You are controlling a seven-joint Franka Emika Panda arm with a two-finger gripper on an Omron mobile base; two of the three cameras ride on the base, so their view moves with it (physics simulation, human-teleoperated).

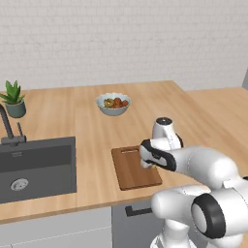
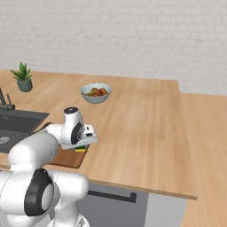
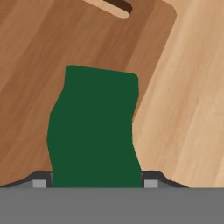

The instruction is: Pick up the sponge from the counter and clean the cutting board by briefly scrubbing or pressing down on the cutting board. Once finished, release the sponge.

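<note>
1. Scrubbing was judged to be the step in hand; the sponge (image 3: 94,131) was seen clamped between the gripper (image 3: 92,183) fingers, its dark green top pinched inward at the sides, so a firm grasp was indicated.
2. To do the step well, the sponge would best be pressed flat and squarely down onto the cutting board (image 3: 39,65); short strokes kept within the board's edges would be preferred, since the light counter (image 3: 192,109) lay just beside the board's right edge in the hand view.
3. The grip would need to be held steady through the pressing, and let go only once the scrub was finished; an early loosening might leave the sponge off the board.
4. In the hand view the sponge was seen directly ahead of the fingertips, over the board's reddish-brown surface, with the handle slot (image 3: 119,5) further on at the top of that view.
5. In the right base view a strip of yellow and green was seen under the gripper (image 2: 82,147), low over the cutting board (image 2: 71,158); whether the sponge was already touching the wood could not be told with certainty from that angle.
6. In the left base view the gripper (image 1: 147,163) was seen low at the right side of the cutting board (image 1: 133,169), on the counter (image 1: 87,126) between the sink (image 1: 36,167) and the counter's right end.
</note>
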